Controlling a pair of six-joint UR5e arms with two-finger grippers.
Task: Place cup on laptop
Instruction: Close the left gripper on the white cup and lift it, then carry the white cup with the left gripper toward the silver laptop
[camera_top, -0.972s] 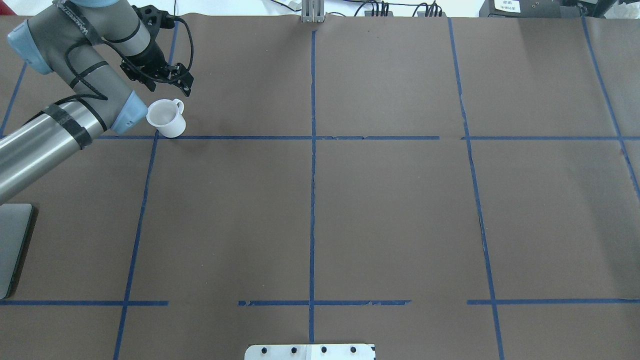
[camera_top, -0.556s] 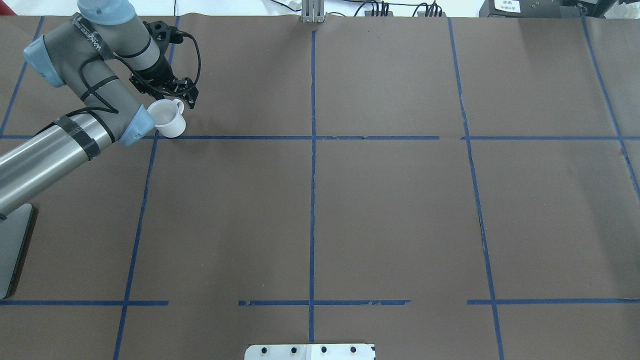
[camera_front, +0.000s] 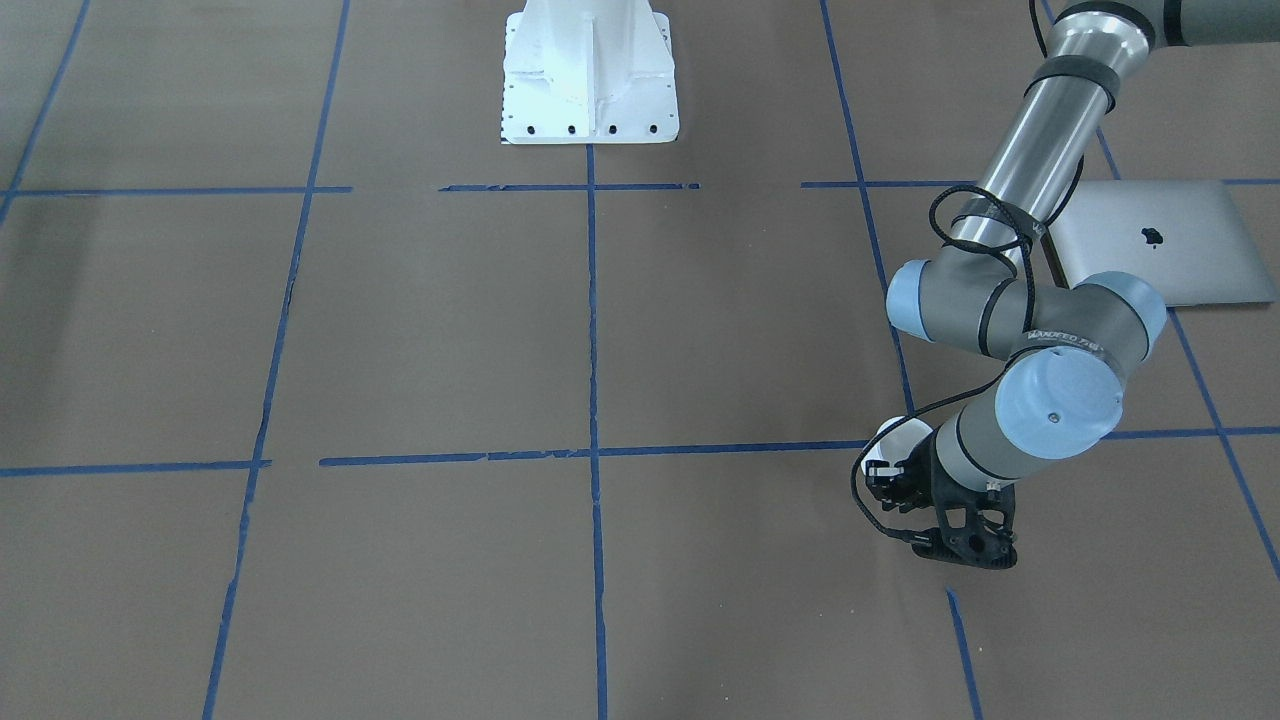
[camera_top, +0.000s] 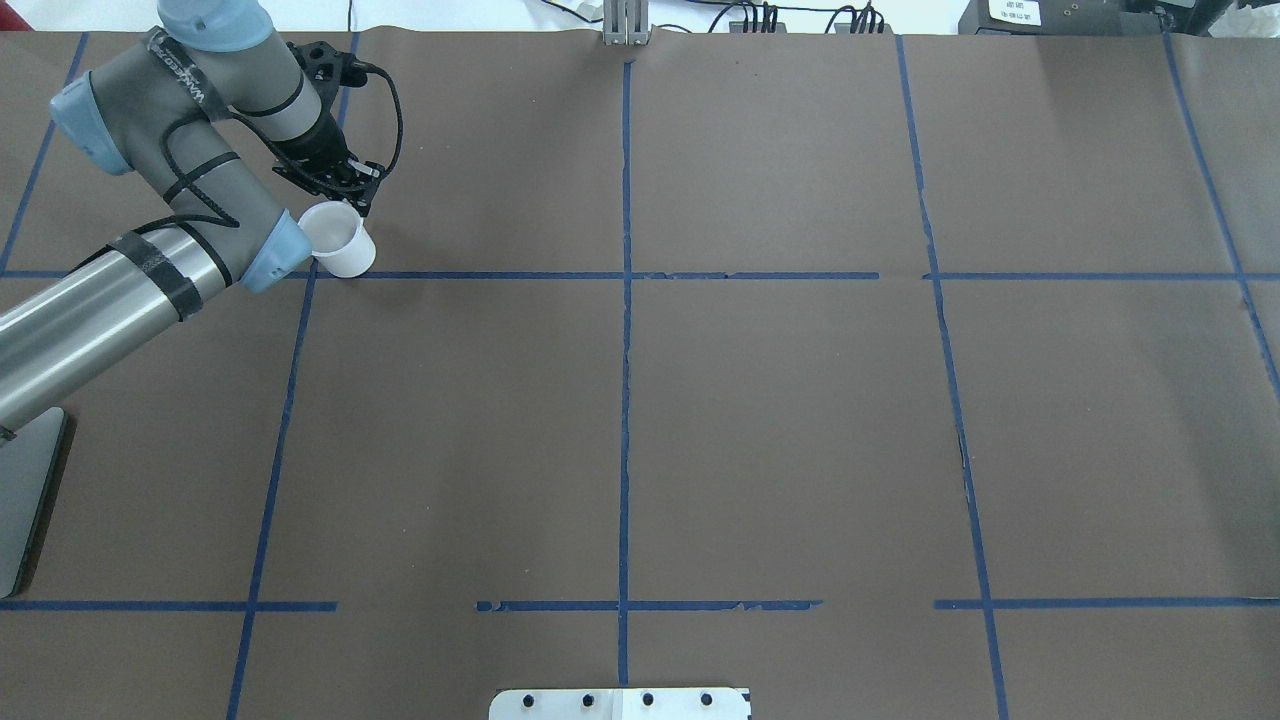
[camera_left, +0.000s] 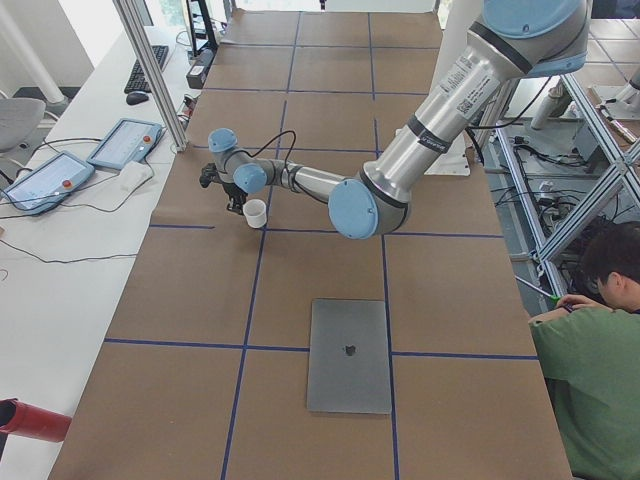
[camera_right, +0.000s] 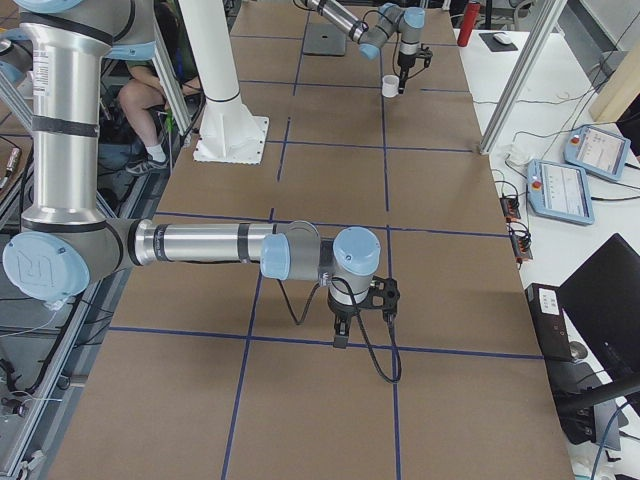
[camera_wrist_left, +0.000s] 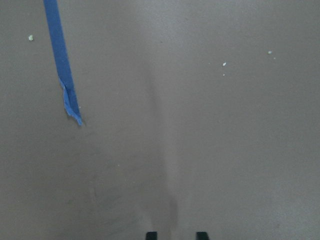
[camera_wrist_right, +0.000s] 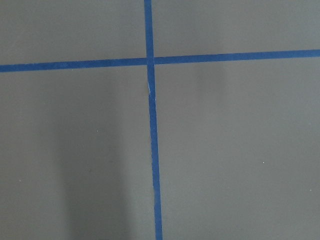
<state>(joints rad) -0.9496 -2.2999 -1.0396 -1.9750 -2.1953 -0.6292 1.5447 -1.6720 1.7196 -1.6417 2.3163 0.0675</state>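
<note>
The white cup (camera_top: 340, 243) stands upright at the far left of the table, also in the front view (camera_front: 893, 437) and the left view (camera_left: 255, 211). My left gripper (camera_top: 345, 190) is at the cup's far side, over its handle, which is hidden. Its fingers are close together on the handle side; the left wrist view (camera_wrist_left: 176, 235) shows only two fingertips a narrow gap apart. The closed silver laptop (camera_front: 1150, 240) lies flat near the robot's left, apart from the cup (camera_left: 349, 355). My right gripper (camera_right: 340, 338) hangs over bare table; I cannot tell its state.
The white robot base plate (camera_front: 590, 80) sits at mid table on the robot's side. Blue tape lines (camera_top: 625, 300) grid the brown paper. A seated person (camera_left: 590, 340) and control tablets (camera_left: 125, 143) are beside the table ends.
My left gripper moved down onto the cup's handle and its fingers narrowed. The handle is now covered. The cup shifted very slightly.
</note>
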